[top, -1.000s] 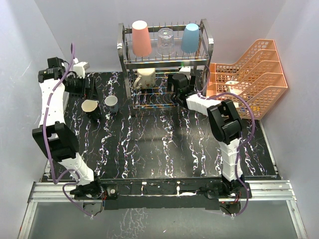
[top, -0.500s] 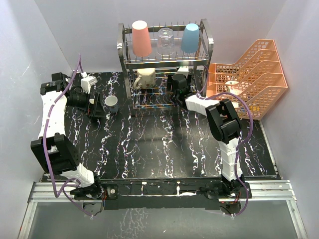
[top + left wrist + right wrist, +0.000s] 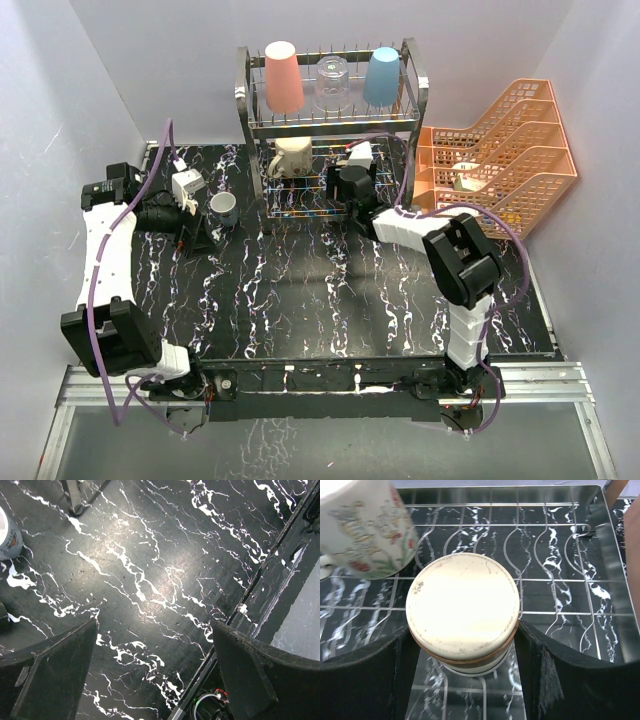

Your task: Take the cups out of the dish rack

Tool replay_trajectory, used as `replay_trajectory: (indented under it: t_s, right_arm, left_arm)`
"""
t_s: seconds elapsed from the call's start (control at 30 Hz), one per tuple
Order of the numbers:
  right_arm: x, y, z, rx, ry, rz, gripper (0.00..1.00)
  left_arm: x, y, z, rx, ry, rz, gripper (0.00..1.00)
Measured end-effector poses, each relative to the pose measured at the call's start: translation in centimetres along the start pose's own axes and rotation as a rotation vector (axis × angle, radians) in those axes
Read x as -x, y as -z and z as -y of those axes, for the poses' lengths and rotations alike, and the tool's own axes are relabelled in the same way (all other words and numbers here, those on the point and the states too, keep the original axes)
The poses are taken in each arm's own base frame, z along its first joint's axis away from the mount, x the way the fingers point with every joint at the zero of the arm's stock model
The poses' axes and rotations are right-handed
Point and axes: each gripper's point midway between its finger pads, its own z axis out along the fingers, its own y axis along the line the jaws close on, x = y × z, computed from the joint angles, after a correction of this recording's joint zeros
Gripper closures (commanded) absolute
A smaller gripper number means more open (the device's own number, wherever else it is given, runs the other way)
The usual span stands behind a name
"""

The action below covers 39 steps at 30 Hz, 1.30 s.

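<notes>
Cups mostly sit in the dish rack (image 3: 244,105): the salmon tumbler (image 3: 283,77), clear glass (image 3: 332,83) and light-blue tumbler (image 3: 381,76) are upside down on the top tier, and the cream mug (image 3: 292,157) is on the lower tier. Beside the mug, the right gripper (image 3: 465,650) pinches an upturned brownish cup (image 3: 462,605) by its sides. The left gripper (image 3: 155,670) hangs spread wide over the counter (image 3: 150,580), near the small grey cup (image 3: 223,207).

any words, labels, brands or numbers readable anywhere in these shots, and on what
No text is legible in any view.
cream mug: coloured print, maybe lettering, too blurred to read
small grey cup: dark marks, too small to read
brownish cup: upturned base blank, only scuffs
</notes>
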Motion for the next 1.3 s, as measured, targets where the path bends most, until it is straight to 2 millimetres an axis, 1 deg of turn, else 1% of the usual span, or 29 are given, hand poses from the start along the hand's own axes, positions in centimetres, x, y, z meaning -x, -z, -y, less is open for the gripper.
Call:
replay_trajectory:
  t_s: [0.1,0.2,0.43,0.57,0.63,0.77,0.87,0.93,1.03,1.13,1.2,1.3]
  right_arm:
    - [0.9,2.5,-1.1,0.04,-0.035,0.019,0.57]
    - [1.7,5.2,-2.2,0.094,-0.095,0.033,0.6]
    - [3.2,11.8,-4.1,0.243,-0.294,0.036,0.61]
    - [3.1,14.9,-6.1,0.357,-0.448,-0.022,0.64]
    - [2.7,16.3,-7.4,0.419,-0.537,-0.081,0.64]
    - [2.1,18.8,-10.5,0.544,-0.721,-0.221,0.66]
    - [1.7,20.5,-12.2,0.618,-0.847,-0.326,0.67]
    - [1.6,21.9,-13.4,0.67,-0.936,-0.401,0.68]
    - [1.8,23.8,-15.0,0.737,-1.051,-0.497,0.68]
    - [1.9,25.6,-16.5,0.8,-1.141,-0.581,0.69]
    - [1.8,26.7,-17.7,0.832,-1.191,-0.645,0.69]
    - [1.8,28.1,-19.3,0.879,-1.257,-0.721,0.69]
  left_arm:
    - [0.5,0.1,0.3,-0.001,-0.034,0.025,0.03]
    - [0.7,0.1,0.4,0.012,-0.062,0.045,0.03]
    - [0.9,0.3,1.3,0.062,-0.16,0.105,0.03]
    - [0.9,0.0,1.7,0.092,-0.233,0.134,0.03]
    - [0.9,-0.4,2.0,0.095,-0.273,0.143,0.03]
    - [1.2,-2.1,3.0,0.075,-0.375,0.139,0.04]
    - [1.3,-3.3,4.3,0.065,-0.47,0.137,0.06]
    - [1.7,-3.6,5.0,0.071,-0.522,0.151,0.09]
    - [3.0,-3.1,5.4,0.11,-0.592,0.192,0.15]
    - [4.1,-2.6,5.6,0.14,-0.641,0.231,0.25]
    - [4.3,-2.4,5.9,0.154,-0.657,0.255,0.31]
    - [4.0,-2.3,6.5,0.154,-0.656,0.278,0.36]
